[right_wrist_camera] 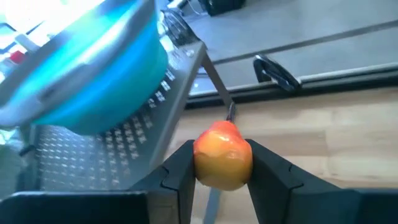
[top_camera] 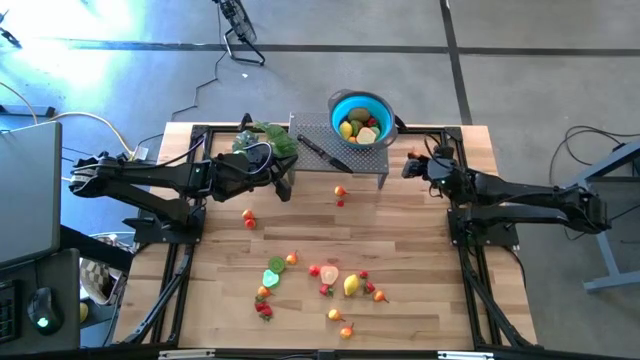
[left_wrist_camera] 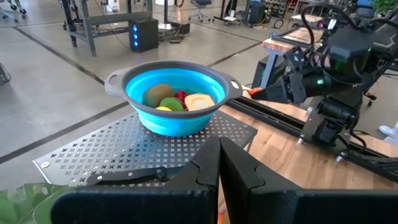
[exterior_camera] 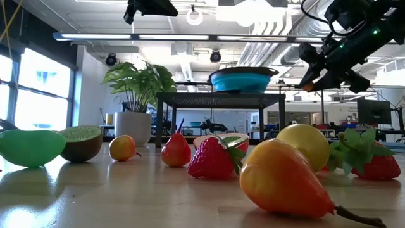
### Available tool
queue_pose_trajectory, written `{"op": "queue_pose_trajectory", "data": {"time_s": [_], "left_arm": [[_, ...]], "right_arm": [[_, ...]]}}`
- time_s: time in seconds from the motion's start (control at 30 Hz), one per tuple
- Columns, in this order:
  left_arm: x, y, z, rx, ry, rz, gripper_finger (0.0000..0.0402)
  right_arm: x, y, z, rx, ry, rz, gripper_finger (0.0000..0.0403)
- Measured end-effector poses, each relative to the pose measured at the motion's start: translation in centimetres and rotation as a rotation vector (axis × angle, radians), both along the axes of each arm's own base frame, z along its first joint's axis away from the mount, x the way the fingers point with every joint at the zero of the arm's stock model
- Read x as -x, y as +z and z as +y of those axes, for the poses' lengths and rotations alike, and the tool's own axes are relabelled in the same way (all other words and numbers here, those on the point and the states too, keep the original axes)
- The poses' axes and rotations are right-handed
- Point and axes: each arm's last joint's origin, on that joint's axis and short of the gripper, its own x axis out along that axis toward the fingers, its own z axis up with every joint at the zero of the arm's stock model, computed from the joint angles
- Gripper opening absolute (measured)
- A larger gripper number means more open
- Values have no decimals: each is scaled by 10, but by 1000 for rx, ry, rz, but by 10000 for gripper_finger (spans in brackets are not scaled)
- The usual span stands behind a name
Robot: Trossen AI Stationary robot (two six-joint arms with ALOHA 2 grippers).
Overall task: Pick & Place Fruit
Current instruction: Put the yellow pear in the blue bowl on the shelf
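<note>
A blue bowl (top_camera: 360,115) holding a few fruits stands on a perforated metal stand (top_camera: 345,160) at the table's far edge. Many small toy fruits (top_camera: 320,280) lie scattered on the near half of the table, and two more (top_camera: 340,193) lie just in front of the stand. My right gripper (top_camera: 408,167) (right_wrist_camera: 222,152) is to the right of the stand, shut on an orange-yellow pear-shaped fruit (right_wrist_camera: 222,155). My left gripper (top_camera: 287,188) (left_wrist_camera: 219,162) hovers shut and empty by the stand's left end, pointing toward the bowl (left_wrist_camera: 173,99). My right gripper pinches the pear-shaped fruit by the two sides of its wide body (right_wrist_camera: 200,163) between its two fingers. The fingers come from the table's right side, slanting a little downward. The stem end (right_wrist_camera: 230,115) sticks out past the fingertips, and the fruit is lifted clear of the table.
A black-handled knife (top_camera: 325,153) lies on the stand beside the bowl. A bushy green plant (top_camera: 265,140) stands at the stand's left, close to my left gripper. Black rails run along the table's left and right edges. Bare wood lies between the stand and the scattered fruits.
</note>
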Motion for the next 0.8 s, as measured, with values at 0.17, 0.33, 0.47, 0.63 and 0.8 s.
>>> {"op": "queue_pose_trajectory", "data": {"time_s": [0.17,0.33,0.47,0.63,0.8], "left_arm": [[-1,0,-1,15,-27,-6,5],[-1,0,-1,29,-31,-15,5],[0,-1,-1,31,-31,-8,5],[-1,-1,-2,43,-55,-13,5],[-1,-1,-2,48,-56,-12,5]], "right_arm": [[0,8,0,45,13,-56,112],[0,16,0,94,28,-96,111],[0,24,0,132,26,-143,111],[0,40,-1,190,18,-148,111],[1,65,-1,258,20,-141,111]]}}
